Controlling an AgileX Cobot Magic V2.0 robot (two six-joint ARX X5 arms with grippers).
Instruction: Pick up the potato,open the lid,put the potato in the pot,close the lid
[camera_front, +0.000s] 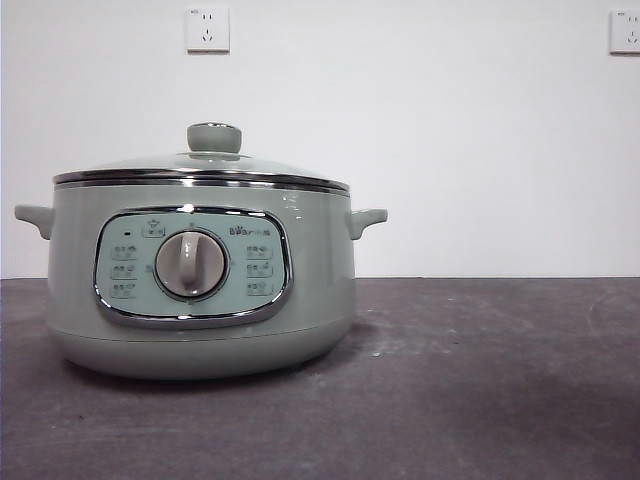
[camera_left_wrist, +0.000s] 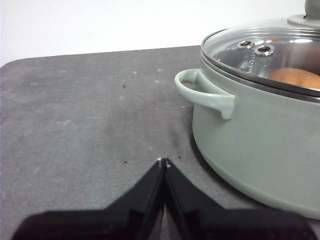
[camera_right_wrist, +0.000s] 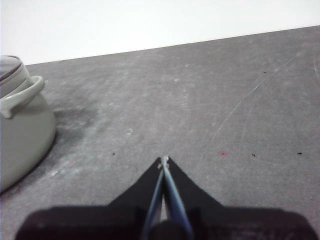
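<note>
Left wrist view: potato (camera_left_wrist: 296, 77) inside pot (camera_left_wrist: 260, 145), lid (camera_left_wrist: 260, 55) seated. Left claw (camera_left_wrist: 163, 162) and right claw (camera_right_wrist: 163, 160) both pinched together, empty; keep clear.

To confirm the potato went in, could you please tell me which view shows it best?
The left wrist view: the potato shows orange through the glass lid. The front view sees only the pot from outside; the right wrist view catches just its edge.

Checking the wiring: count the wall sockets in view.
2: one socket on the wall above the pot, another at the front view's upper right edge. Others may lie outside the frame.
</note>
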